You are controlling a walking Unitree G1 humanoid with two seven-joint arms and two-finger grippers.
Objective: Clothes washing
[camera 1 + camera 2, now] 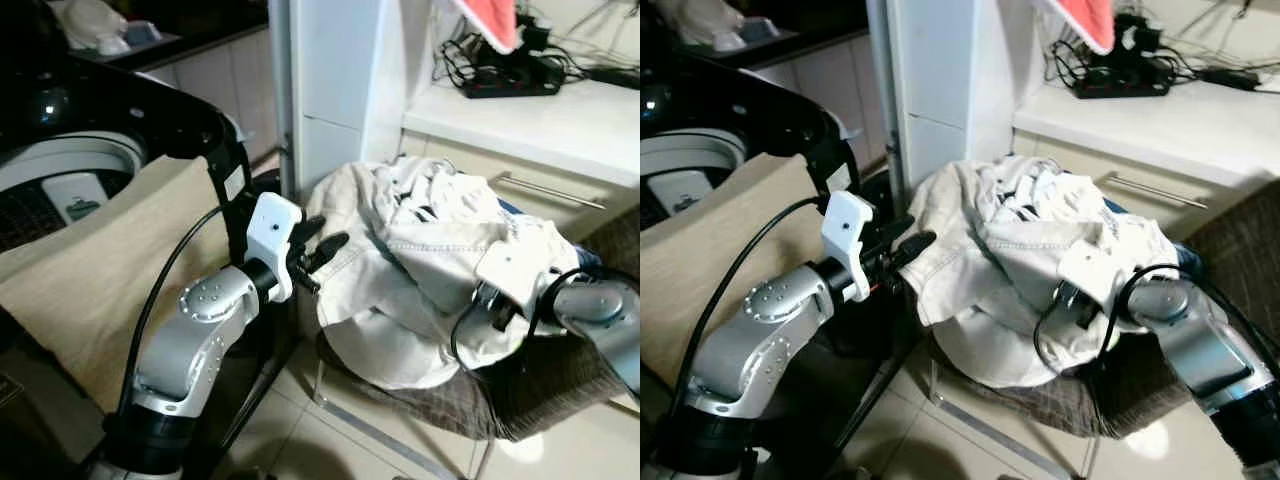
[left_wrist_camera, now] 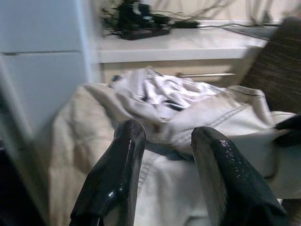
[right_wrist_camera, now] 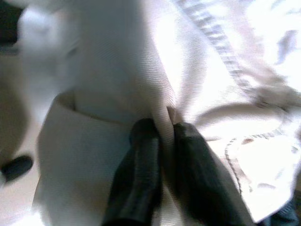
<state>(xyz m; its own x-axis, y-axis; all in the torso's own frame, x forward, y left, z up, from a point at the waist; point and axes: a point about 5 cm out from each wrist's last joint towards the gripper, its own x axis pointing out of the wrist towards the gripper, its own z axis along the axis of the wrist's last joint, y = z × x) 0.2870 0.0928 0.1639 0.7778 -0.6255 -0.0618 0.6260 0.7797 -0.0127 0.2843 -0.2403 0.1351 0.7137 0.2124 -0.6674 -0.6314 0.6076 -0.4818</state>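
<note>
— On the wicker chair (image 1: 560, 400): one heap of pale clothes (image 1: 420, 270), beside the washing machine (image 1: 60, 170). Grippers?

— Two. Right gripper (image 3: 162, 129) is clenched on a fold of the cream garment (image 3: 141, 70), cloth pinched between its fingers. Left gripper (image 2: 167, 141) hangs released, fingers apart, just beside the heap's edge, touching nothing.

— Risks?

— Judged likely: the pinch is thin, so the fold may slip out on lifting; or the tangled heap may drag along and spill to the floor.

— Other items?

— One beige cloth (image 1: 110, 270) draped over the machine's rim; one counter (image 1: 540, 115) carrying a cable tangle (image 1: 500, 65).
</note>
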